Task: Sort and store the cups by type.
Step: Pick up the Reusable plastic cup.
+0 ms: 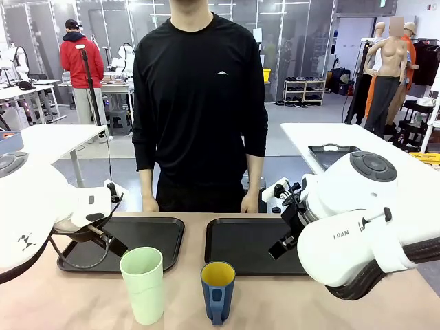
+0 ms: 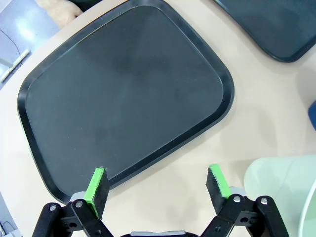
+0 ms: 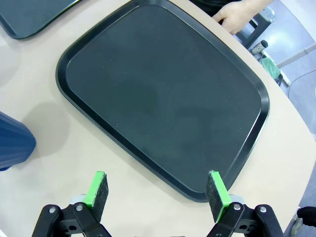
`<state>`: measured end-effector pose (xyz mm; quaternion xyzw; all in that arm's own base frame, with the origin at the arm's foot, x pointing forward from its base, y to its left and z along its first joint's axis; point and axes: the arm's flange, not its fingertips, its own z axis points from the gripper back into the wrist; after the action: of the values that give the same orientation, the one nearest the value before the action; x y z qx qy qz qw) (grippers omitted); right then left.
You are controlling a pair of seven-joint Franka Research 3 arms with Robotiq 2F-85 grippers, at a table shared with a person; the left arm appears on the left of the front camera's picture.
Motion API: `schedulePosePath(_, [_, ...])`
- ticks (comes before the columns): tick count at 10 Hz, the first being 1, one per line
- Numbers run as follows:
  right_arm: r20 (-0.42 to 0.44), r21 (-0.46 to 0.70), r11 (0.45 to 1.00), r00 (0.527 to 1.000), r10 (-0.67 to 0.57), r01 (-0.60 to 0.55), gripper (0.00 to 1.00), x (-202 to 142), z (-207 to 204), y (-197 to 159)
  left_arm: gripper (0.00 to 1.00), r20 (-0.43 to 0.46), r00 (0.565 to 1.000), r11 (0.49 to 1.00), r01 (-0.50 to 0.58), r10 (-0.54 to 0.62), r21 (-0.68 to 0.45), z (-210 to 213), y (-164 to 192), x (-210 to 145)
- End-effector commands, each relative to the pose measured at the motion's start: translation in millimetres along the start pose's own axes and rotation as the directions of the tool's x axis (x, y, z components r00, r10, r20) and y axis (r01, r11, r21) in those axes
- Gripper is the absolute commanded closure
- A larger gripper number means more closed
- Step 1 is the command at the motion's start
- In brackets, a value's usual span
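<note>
Currently our left fingers [image 2: 96, 190] and right fingers [image 3: 97, 192] gape wide, empty; the tumbler [image 1: 143, 283] seems light, slick: squeeze mid-wall; mug [image 1: 218, 289] sturdier.

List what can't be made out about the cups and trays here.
- Front view: the right tray's right end sits behind the right arm.
- Left wrist view: the mint-green tumbler is cut off at the bottom-right corner.
- Right wrist view: the blue mug is cut off by the left edge, handle unseen.
</note>
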<state>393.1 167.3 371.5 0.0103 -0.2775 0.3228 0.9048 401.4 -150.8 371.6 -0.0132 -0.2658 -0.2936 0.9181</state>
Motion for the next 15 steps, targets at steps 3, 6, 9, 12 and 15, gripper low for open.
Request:
schedulePosePath(3, [0.005, 0.003, 1.000, 1.000, 0.009, -0.009, 0.00, 11.5, 9.1, 7.5, 0.00, -0.004, 1.000, 1.000, 0.001, -0.001, 0.010, 3.9, 2.0, 1.9])
schedulePosePath(6, [0.050, -0.121, 0.992, 0.998, 0.029, -0.023, 0.00, 54.5, 75.1, 14.6, 0.00, 0.078, 0.997, 0.998, -0.025, 0.020, 0.066, 55.4, 8.7, 27.2])
schedulePosePath(9, [0.102, -0.229, 0.973, 0.994, 0.046, -0.021, 0.00, 88.3, 153.0, 21.2, 0.00, 0.193, 0.980, 0.991, -0.065, 0.041, 0.118, 123.3, 13.9, 47.6])
schedulePosePath(12, [0.112, -0.269, 0.963, 0.992, 0.053, -0.022, 0.00, 91.3, 179.5, 26.8, 0.00, 0.235, 0.972, 0.989, -0.047, 0.013, 0.141, 148.7, 10.4, 48.2])
schedulePosePath(15, [0.126, -0.262, 0.965, 0.991, 0.052, -0.017, 0.00, 87.2, 179.8, 26.8, 0.00, 0.223, 0.975, 0.987, -0.016, -0.020, 0.160, 150.0, 7.7, 47.6])
